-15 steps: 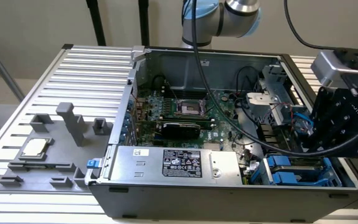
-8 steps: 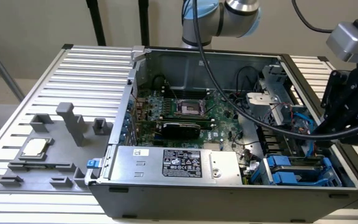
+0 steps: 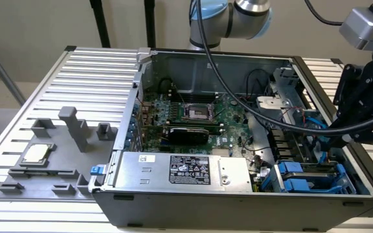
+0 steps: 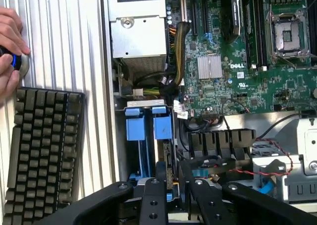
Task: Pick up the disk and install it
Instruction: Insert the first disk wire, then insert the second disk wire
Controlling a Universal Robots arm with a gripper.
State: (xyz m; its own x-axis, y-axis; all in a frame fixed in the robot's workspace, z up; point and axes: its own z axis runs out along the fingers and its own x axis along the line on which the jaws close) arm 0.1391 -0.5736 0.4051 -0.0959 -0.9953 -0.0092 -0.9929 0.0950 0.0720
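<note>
Gripper (image 4: 174, 186): jaws drawn narrow, part open, with nothing held
Disk (image 4: 169, 173): not between the jaws; the strip and blue bit seen there belong to the drive bay below
Bay (image 4: 148, 136): corner of the case (image 3: 238, 206) below the gripper; two blue carriers sit side by side with handles up
Gripper body: white lettering in the exterior view, starting "ROBO", the rest cut off
Power supply (image 4: 136, 36): silver box beside the bay; black label, print too small to read
Board (image 4: 237, 81): lies flat on the case floor, "DELL" in white near a finned heatsink; CPU socket open
Keyboard (image 4: 44, 150): on the ribbed table (image 4: 74, 46) outside the case
Hand (image 4: 10, 41): at the table edge, gripping a small blue and black object
Tray (image 3: 44, 174): grey fixture at the exterior view's left, well apart from the case; a square chip (image 3: 36, 153) rests in one nest
</note>
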